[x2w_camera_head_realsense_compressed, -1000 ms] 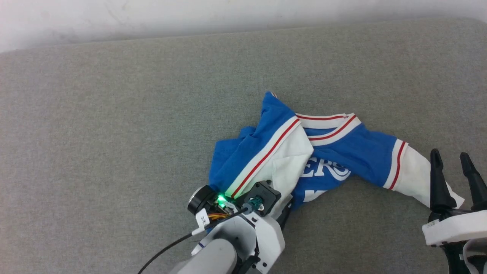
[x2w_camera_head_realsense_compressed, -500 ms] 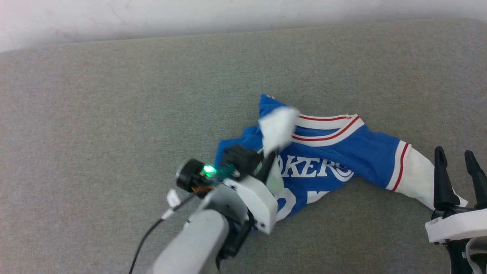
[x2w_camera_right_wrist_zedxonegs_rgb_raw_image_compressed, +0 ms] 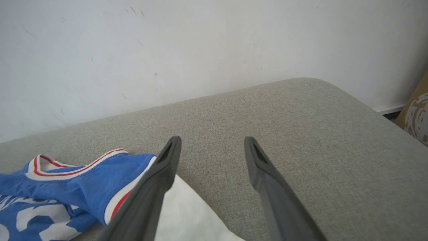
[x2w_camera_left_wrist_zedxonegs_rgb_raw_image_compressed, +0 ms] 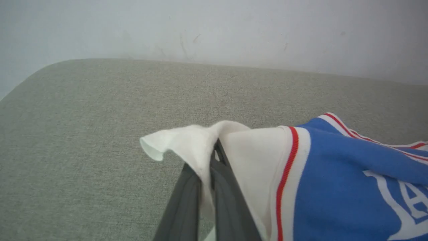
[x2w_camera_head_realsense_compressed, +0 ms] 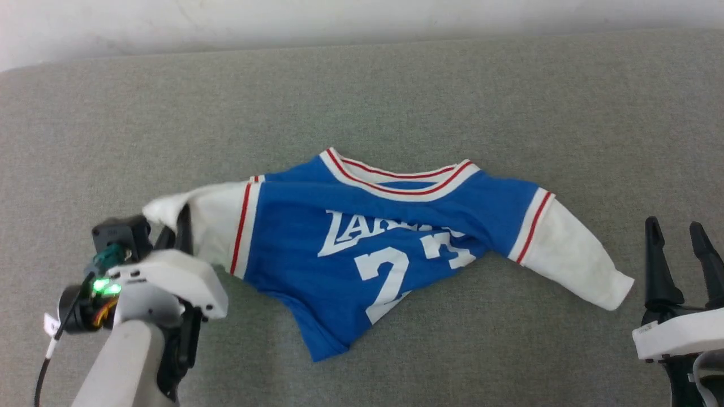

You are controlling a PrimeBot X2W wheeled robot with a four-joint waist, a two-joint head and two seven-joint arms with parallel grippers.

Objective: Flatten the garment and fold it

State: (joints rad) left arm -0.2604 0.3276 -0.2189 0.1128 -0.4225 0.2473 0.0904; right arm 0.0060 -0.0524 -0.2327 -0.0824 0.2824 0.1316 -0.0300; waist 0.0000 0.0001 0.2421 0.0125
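Flattening step, not finished. My left gripper (x2w_camera_left_wrist_zedxonegs_rgb_raw_image_compressed: 214, 157) is pinched shut on the white cuff end of the sleeve on my left (x2w_camera_head_realsense_compressed: 210, 225), holding it slightly raised. My right gripper (x2w_camera_head_realsense_compressed: 673, 225) is wide open and empty, just beside the other sleeve's cuff (x2w_camera_head_realsense_compressed: 608, 285); can't tell if it's touching. The jersey (x2w_camera_head_realsense_compressed: 362, 243) lies chest-up mid-way across the grey padded surface (x2w_camera_head_realsense_compressed: 396, 90), collar toward the wall, sleeves out to both sides. Body isn't flat: a diagonal fold crosses the number, and the hem (x2w_camera_head_realsense_compressed: 325, 350) is bunched to a point on the near side. Next, I reckon: lay the cuff down, release, then take the hem corners and pull toward me. Risk: the whole jersey drags.
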